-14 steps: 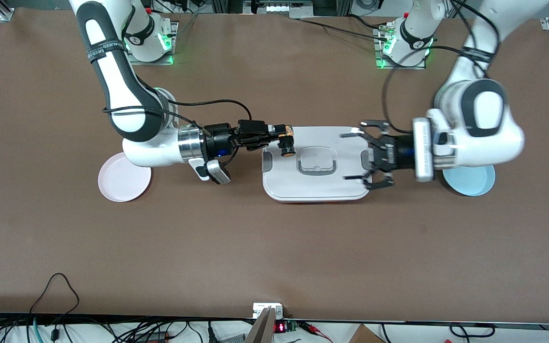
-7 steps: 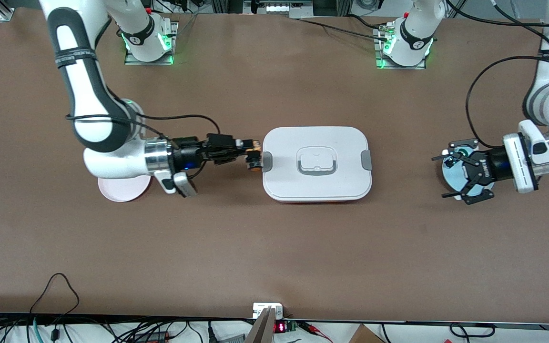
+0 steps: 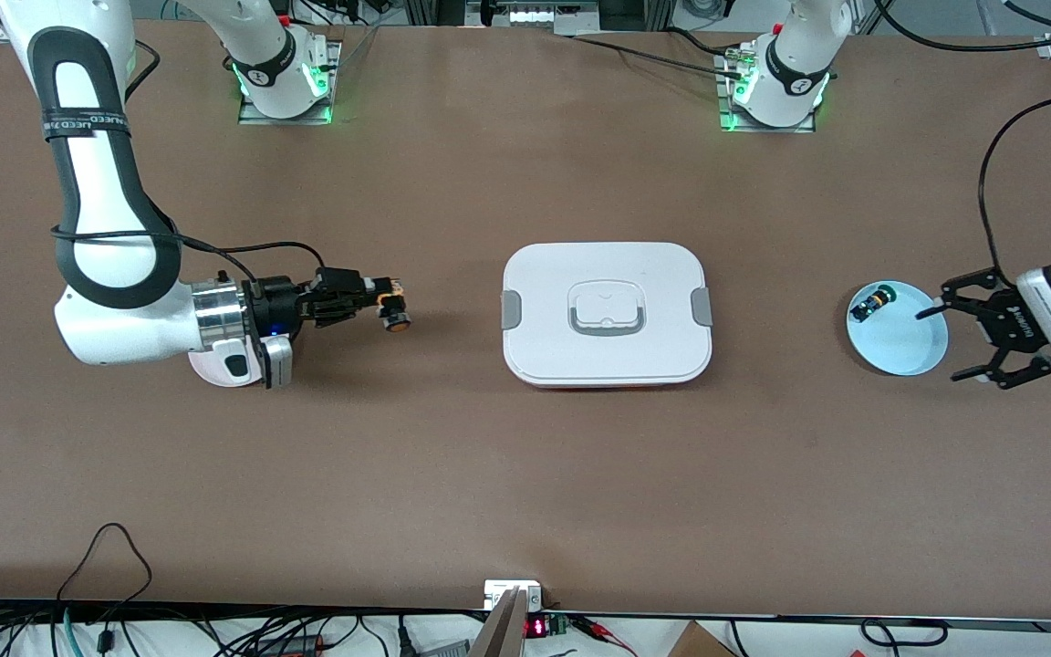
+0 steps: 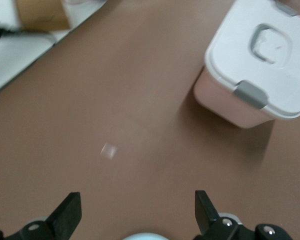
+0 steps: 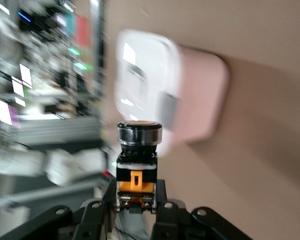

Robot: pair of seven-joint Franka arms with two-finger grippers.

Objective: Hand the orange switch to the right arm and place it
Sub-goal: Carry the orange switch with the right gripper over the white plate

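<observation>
A box [image 3: 606,315] sits mid-desk [image 3: 525,493]. One plate [image 3: 897,339], holding a small switch [image 3: 874,299], lies toward the left arm's end; another plate [image 3: 209,370] lies toward the right arm's end.

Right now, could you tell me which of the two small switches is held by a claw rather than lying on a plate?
The orange switch, clamped in the right claw above bare table. The green-capped switch lies on the blue plate, beside the open left claw.
</observation>
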